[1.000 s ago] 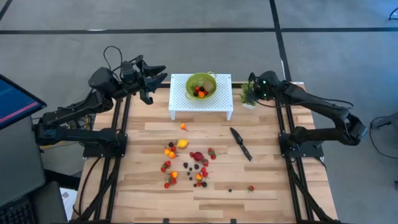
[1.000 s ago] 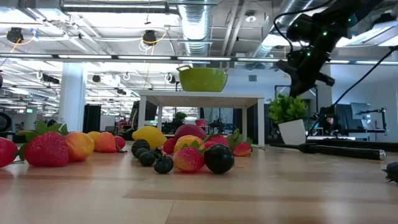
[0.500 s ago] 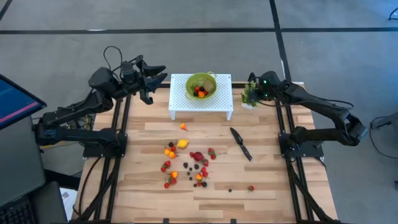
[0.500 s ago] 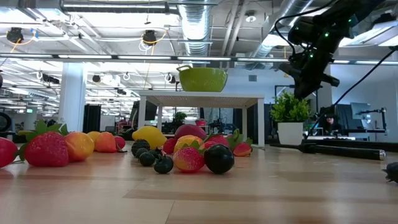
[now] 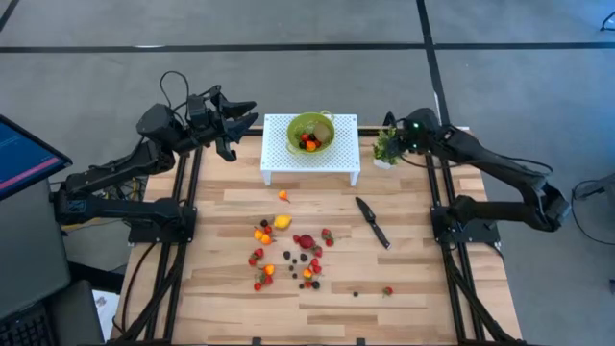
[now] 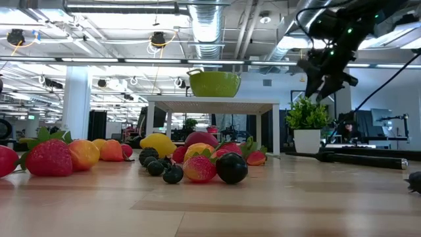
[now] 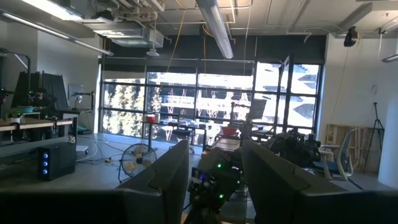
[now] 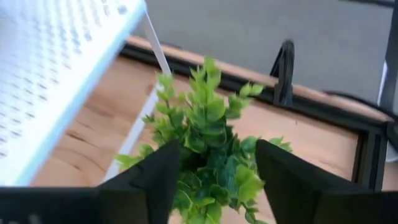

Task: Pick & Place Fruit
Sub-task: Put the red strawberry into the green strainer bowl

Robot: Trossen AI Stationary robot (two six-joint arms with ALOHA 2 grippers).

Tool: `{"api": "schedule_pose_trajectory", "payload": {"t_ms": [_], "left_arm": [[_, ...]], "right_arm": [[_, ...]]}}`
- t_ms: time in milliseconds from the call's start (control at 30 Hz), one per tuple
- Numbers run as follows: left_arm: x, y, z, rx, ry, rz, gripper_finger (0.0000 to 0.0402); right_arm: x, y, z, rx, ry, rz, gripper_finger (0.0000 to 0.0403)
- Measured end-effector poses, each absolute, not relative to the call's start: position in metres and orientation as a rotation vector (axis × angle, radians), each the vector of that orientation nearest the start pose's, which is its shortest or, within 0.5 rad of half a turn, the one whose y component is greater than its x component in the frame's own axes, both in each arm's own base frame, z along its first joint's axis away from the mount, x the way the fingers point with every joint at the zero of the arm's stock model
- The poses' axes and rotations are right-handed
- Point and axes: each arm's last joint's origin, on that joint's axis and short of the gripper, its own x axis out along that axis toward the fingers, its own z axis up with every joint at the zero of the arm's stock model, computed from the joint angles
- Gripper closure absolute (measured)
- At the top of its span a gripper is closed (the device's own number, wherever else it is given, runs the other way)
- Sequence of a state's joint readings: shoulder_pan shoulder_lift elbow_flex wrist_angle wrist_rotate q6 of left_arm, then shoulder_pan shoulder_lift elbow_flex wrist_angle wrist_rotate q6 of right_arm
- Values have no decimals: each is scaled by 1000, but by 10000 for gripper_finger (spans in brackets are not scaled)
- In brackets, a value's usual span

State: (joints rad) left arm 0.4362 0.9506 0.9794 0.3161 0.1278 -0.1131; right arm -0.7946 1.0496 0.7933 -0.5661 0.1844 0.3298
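Small toy fruit [image 5: 288,252] lies scattered over the middle of the wooden table; in the low view it is a row [image 6: 197,161] in front. More fruit sits in a green bowl [image 5: 309,132] on a white perforated stand [image 5: 310,149]. My right gripper [image 6: 319,82] hangs open just above the small green potted plant [image 6: 306,118], which stands on its white pot right of the stand. In the right wrist view its fingers [image 8: 155,171] flank the leaves [image 8: 211,134]. My left gripper [image 5: 252,113] is open, raised at the far left, with nothing in it.
A black knife [image 5: 373,223] lies on the table right of the fruit. The stand's legs [image 6: 152,128] rest on the far part of the table. Dark frame rails [image 5: 442,221] run along both table sides. A monitor [image 5: 24,154] sits off the left edge.
My right gripper has opened and let go of the potted plant's leaves, then risen a little above them. The plant now stands upright on its pot beside the stand.
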Motion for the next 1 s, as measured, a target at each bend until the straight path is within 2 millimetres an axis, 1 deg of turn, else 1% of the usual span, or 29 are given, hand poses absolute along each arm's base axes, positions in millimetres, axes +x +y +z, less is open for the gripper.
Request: {"api": "schedule_pose_trajectory", "payload": {"t_ms": [133,233,433,600,700,800,1000], "left_arm": [[183,81,418,-15,-349,286,259],[183,81,418,-15,-349,286,259],[183,81,418,-15,-349,285,259],[183,81,418,-15,-349,286,259],[183,81,418,-15,-349,286,259],[183,81,418,-15,-349,286,259],[183,81,418,-15,-349,286,259]], "right_arm": [[134,-144,272,506,572,-1046,164],[133,-136,287,464,462,-1016,155],[135,-111,319,364,208,-881,161],[138,-84,340,316,48,-710,175],[144,-68,346,305,3,-597,184],[150,-52,349,302,-3,-488,193],[166,-23,345,334,43,-301,214]]}}
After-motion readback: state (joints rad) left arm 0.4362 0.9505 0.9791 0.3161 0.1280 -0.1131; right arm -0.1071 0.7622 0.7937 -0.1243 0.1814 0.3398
